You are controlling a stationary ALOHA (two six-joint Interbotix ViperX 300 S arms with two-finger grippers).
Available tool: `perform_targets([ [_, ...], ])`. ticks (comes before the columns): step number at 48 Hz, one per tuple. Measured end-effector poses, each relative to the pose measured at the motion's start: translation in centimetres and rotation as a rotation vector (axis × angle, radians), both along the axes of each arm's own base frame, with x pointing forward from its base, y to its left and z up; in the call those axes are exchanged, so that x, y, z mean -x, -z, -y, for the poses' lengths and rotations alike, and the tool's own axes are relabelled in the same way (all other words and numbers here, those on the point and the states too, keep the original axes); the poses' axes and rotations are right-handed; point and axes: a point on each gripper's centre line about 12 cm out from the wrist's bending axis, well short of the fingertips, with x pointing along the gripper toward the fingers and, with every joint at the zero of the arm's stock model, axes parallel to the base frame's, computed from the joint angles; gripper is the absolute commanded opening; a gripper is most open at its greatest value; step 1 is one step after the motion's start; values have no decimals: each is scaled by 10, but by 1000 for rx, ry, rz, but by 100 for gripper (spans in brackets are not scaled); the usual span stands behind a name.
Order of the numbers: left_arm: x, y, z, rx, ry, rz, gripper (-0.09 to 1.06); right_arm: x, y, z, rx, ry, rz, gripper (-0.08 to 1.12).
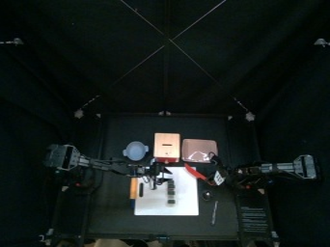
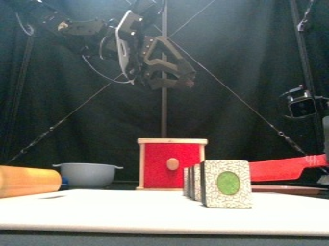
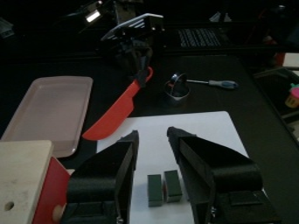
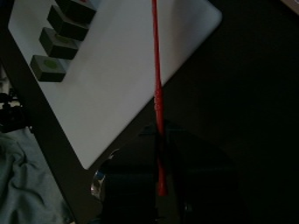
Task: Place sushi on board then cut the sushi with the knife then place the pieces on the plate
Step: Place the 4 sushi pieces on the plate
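Note:
The white cutting board (image 1: pixel 178 205) lies at the table's front middle. The sushi roll (image 2: pixel 224 184) stands on it as several dark green blocks close together, its end face white with a green centre; the roll (image 3: pixel 163 188) also shows in the left wrist view and the roll (image 4: pixel 56 37) in the right wrist view. My left gripper (image 3: pixel 155 150) hangs open above the blocks, well clear of them, and sits high in the front view (image 2: pixel 161 60). My right gripper (image 3: pixel 133 45) is shut on the red knife (image 3: pixel 117 109), whose blade (image 4: pixel 156 70) slants over the board's right part. The pink plate (image 1: pixel 198 149) lies behind the board.
A blue-grey bowl (image 1: pixel 135 150) and the wooden box (image 1: pixel 167 145) with its red front (image 2: pixel 172 163) stand in the back row. A metal cutter (image 3: pixel 181 84) lies right of the board. An orange-brown wooden rolling pin (image 2: pixel 26 180) lies at the board's left.

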Motion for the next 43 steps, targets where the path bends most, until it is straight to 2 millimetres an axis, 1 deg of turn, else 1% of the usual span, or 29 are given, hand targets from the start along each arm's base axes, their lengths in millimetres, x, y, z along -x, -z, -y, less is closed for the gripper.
perform_targets([
  [9,2,4,-1,1,-2,-11,74,1,1,4,5,22,-3,49],
  [18,3,6,-1,3,-4,-17,74,2,4,5,0,30,-19,71],
  [23,4,7,-1,2,-3,-20,74,3,5,5,-7,33,-27,78],
  [37,4,7,-1,4,-5,-20,74,2,4,8,19,27,-25,80],
  [43,4,8,-1,3,-4,-23,74,-4,-5,12,48,25,6,80],
])
